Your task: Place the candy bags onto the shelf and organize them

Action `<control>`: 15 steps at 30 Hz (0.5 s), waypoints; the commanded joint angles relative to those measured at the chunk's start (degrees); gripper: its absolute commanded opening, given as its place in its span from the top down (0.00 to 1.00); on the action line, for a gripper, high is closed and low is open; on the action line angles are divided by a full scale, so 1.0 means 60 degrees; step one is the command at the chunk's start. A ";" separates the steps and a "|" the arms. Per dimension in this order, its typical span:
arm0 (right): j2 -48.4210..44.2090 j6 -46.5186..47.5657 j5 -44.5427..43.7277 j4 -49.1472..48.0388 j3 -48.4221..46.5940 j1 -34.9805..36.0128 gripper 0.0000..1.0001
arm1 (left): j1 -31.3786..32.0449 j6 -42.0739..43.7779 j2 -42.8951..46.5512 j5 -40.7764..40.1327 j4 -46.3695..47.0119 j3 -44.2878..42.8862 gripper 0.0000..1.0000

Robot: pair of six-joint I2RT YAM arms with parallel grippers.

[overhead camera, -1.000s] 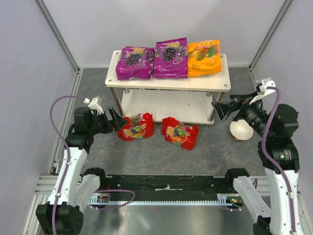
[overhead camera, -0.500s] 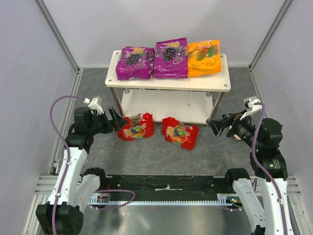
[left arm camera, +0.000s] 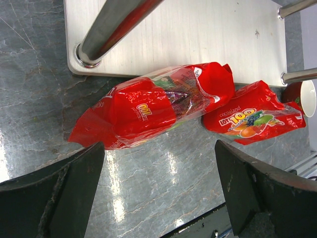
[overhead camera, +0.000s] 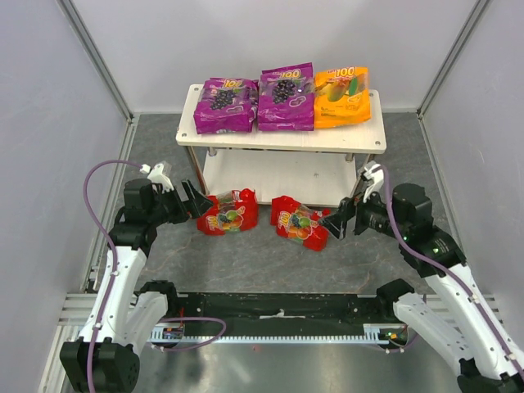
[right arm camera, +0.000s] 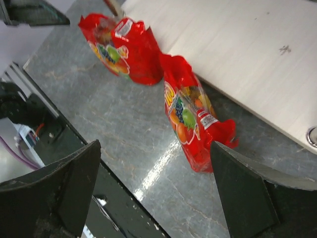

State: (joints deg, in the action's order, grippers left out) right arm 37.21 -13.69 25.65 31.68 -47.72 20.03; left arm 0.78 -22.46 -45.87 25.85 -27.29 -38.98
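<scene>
Left gripper (overhead camera: 195, 201): low over the grey table top (overhead camera: 246, 254), fingers spread wide, holding nothing.
Left gripper, wrist view (left arm camera: 158, 148): the two dark fingers (left arm camera: 74, 173) frame the left red bag (left arm camera: 148, 106), which lies just past their tips, roughly centred in the gap and clear of both.
Right gripper (overhead camera: 337, 223): well above the table, fingers apart and empty, its tips high above the right end of the right red bag (overhead camera: 301, 222), not touching it.
Right gripper, wrist view (right arm camera: 154, 146): the right red bag (right arm camera: 190, 116) lies ahead of the open fingers, within the gap and nearer the right finger (right arm camera: 237, 188).
Left red bag (overhead camera: 228, 213): flat on the table, just in front of the shelf's lower board, near the front left metal post (left arm camera: 106, 25).
Right red bag: flat on the table, angled, beside the left red bag (right arm camera: 121, 47) without touching it, its far end near the lower board's front edge.
Small white bowl (left arm camera: 308, 97): on the table, past the right red bag (left arm camera: 252, 119), partly cut off at the picture's edge.
Shelf (overhead camera: 278, 137): two pale boards on metal posts, standing beyond the red bags; the lower board (overhead camera: 278, 176) is bare.
Top board: three bags in a row, edges touching or slightly overlapping — purple bag (overhead camera: 225, 105) on the left, second purple bag (overhead camera: 286, 97) in the middle, orange-yellow bag (overhead camera: 341, 96) on the right.
</scene>
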 commanded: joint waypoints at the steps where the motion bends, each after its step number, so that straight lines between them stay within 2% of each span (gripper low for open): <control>1: 0.0228 0.0714 -0.0978 0.0301 -0.0512 0.1113 0.02 | 0.0032 -0.0066 0.0101 0.0131 0.0315 0.0066 0.00; 7: 0.0709 0.0729 -0.1402 -0.0065 -0.0527 0.2226 0.02 | 0.0017 -0.0095 0.0057 0.0102 0.0300 0.0052 0.00; 10: 0.1324 0.0701 -0.2660 -0.0284 -0.0527 0.3674 0.02 | 0.0032 -0.0080 0.0027 0.0116 0.0300 0.0066 0.00; 11: 0.1516 0.0700 -0.3084 -0.0387 -0.0542 0.4635 0.02 | 0.0032 -0.0080 0.0013 0.0131 0.0271 0.0052 0.00; 12: 0.1735 0.0700 -0.3567 -0.0634 -0.0542 0.5094 0.02 | 0.0017 -0.0080 0.0027 0.0116 0.0300 0.0066 0.00; 15: 0.3138 0.0861 -0.4683 -0.1498 -0.0586 0.6575 0.02 | 0.0032 -0.0080 0.0042 0.0131 0.0286 0.0066 0.00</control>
State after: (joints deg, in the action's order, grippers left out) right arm 48.53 -10.17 8.78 30.00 -49.15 51.13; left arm 0.78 -22.46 -45.87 25.82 -27.29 -38.98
